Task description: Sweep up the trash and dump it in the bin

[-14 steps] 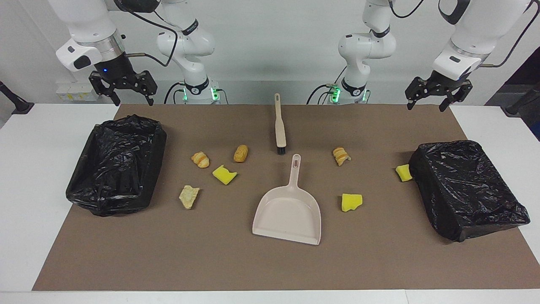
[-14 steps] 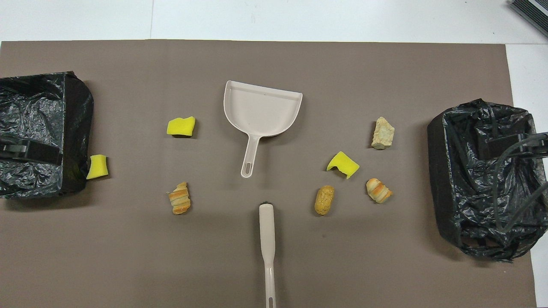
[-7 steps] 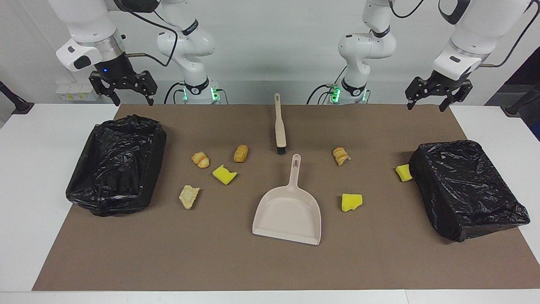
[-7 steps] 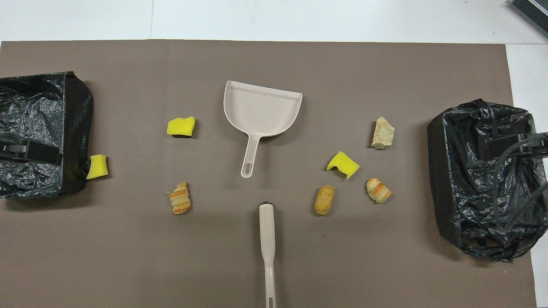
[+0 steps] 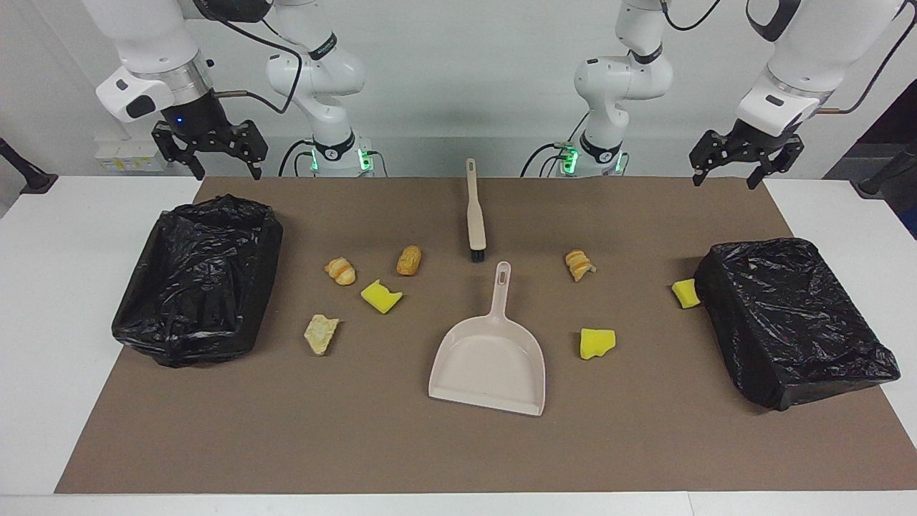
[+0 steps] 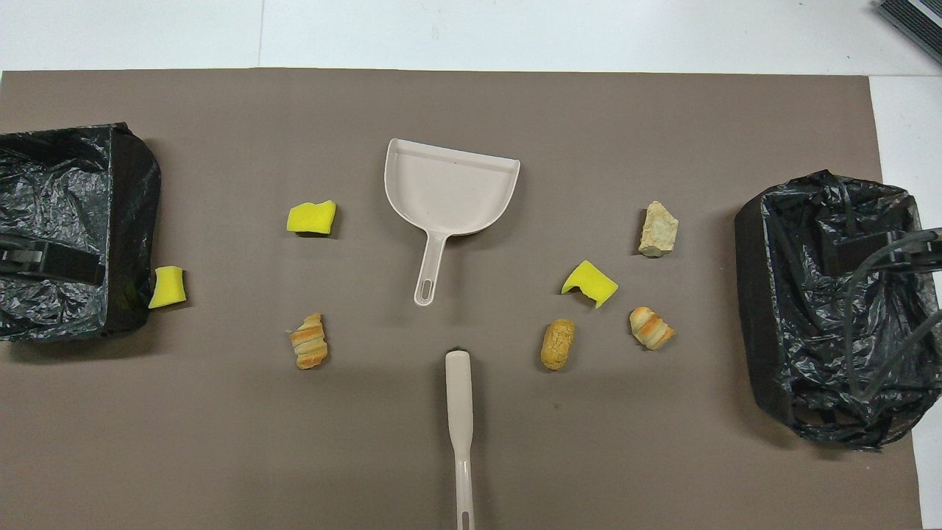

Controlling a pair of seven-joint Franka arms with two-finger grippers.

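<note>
A: Starting with the facing view, what was cut off or hard to make out?

B: Both arms ran out of the top edge. The left gripper point(image 5: 738, 170) hung high over the black-bagged bin at the left arm's end, fingers apart and holding nothing. The right gripper point(image 5: 209, 160) hung the same way at the right arm's end, also spread and empty. Black plastic hid the inside of the black-bagged bin at the left arm's end point(image 5: 795, 319); the black-bagged bin at the right arm's end point(image 5: 200, 279) showed only crumpled liner.

A: And the trash?

B: Seven scraps lay on the mat: a croissant piece point(image 5: 340, 271), a brown bread roll point(image 5: 409, 260), a notched yellow sponge chunk point(image 5: 380, 296) and a pale bread crust point(image 5: 321, 334) toward the right arm's end; a striped pastry point(image 5: 579, 264), a yellow sponge block point(image 5: 597, 343) and a small yellow sponge point(image 5: 685, 293) touching the bin toward the left arm's end. No writing could be read.

A: The overhead view?

B: The beige brush with black bristles point(image 6: 460, 419) ran off the bottom edge, its bristles barely visible. The beige plastic dustpan point(image 6: 449, 193) lay just farther from the robots. Blurred dark shapes crossed both bins. White tabletop point(image 6: 515, 33) framed the mat.
</note>
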